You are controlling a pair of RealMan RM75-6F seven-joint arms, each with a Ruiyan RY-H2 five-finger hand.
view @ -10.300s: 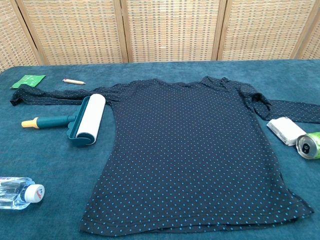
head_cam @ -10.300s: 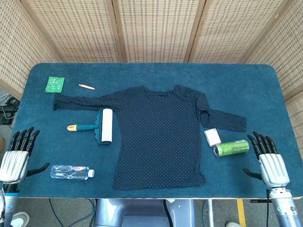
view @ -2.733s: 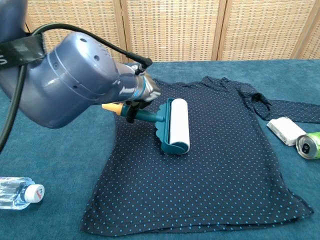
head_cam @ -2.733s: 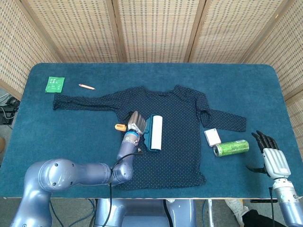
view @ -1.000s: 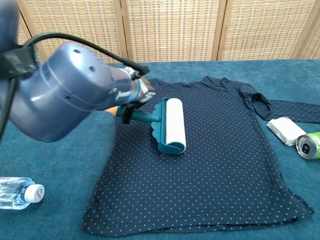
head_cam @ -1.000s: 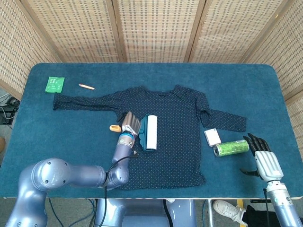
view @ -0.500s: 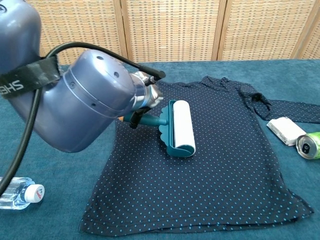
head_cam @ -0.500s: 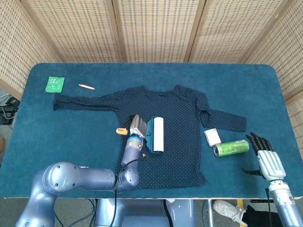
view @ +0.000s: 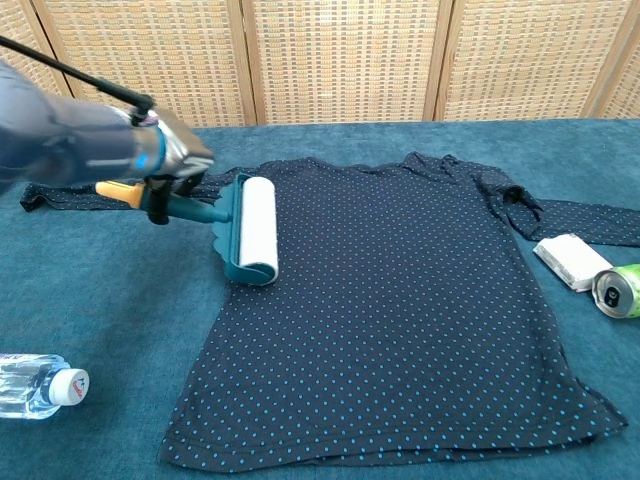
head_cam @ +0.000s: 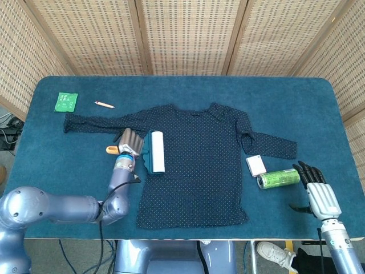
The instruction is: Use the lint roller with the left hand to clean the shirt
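Note:
A dark navy dotted shirt (head_cam: pixel 199 160) (view: pixel 400 300) lies flat on the blue table (head_cam: pixel 296 103). My left hand (head_cam: pixel 129 142) (view: pixel 165 160) grips the teal handle of the lint roller (head_cam: pixel 155 152) (view: pixel 250 232). The white roll rests on the shirt's left edge, near the left sleeve's base. The handle's orange tip pokes out behind the hand. My right hand (head_cam: pixel 319 191) hovers open at the table's right front edge, apart from everything; the chest view does not show it.
A green can (head_cam: pixel 278 178) (view: pixel 620 290) and a white block (head_cam: pixel 256 165) (view: pixel 568 260) lie right of the shirt. A water bottle (view: pixel 40 385) lies front left. A green packet (head_cam: pixel 66 101) and a pencil (head_cam: pixel 104 104) sit at the back left.
My left hand has drawn the roller leftward across the shirt, from its middle to its left edge. The right hand has barely moved.

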